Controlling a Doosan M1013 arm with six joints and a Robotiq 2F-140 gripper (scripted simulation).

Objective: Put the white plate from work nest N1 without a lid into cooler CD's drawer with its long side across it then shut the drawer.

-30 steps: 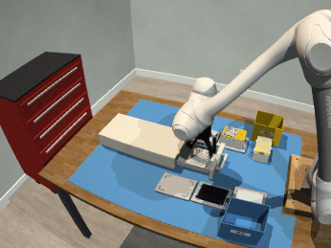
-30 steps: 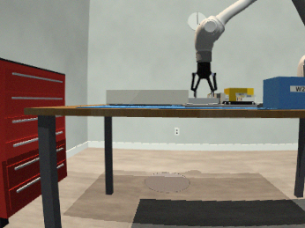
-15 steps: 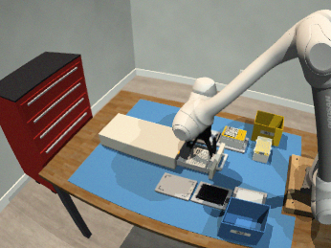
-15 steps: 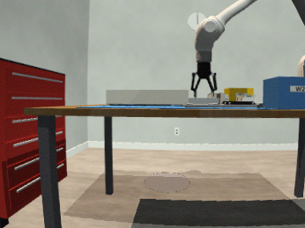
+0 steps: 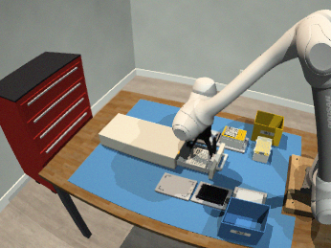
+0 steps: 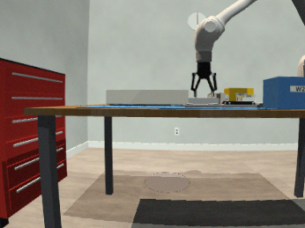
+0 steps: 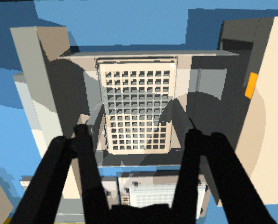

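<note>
The cooler CD is a long beige box on the blue mat, with its drawer pulled out toward the arm's base. Its amber lamp is lit. My gripper reaches straight down into the drawer and is open above the white plate, a well-grid plate without a lid. In the wrist view the plate lies inside the drawer's walls between my fingers. I cannot tell whether it rests on the floor. From the side, my gripper hangs just above the bench top.
In front of the drawer lie a grey nest, a black plate and a white nest. A blue bin stands at the front, a yellow bin and the tip box behind. A red cabinet stands left.
</note>
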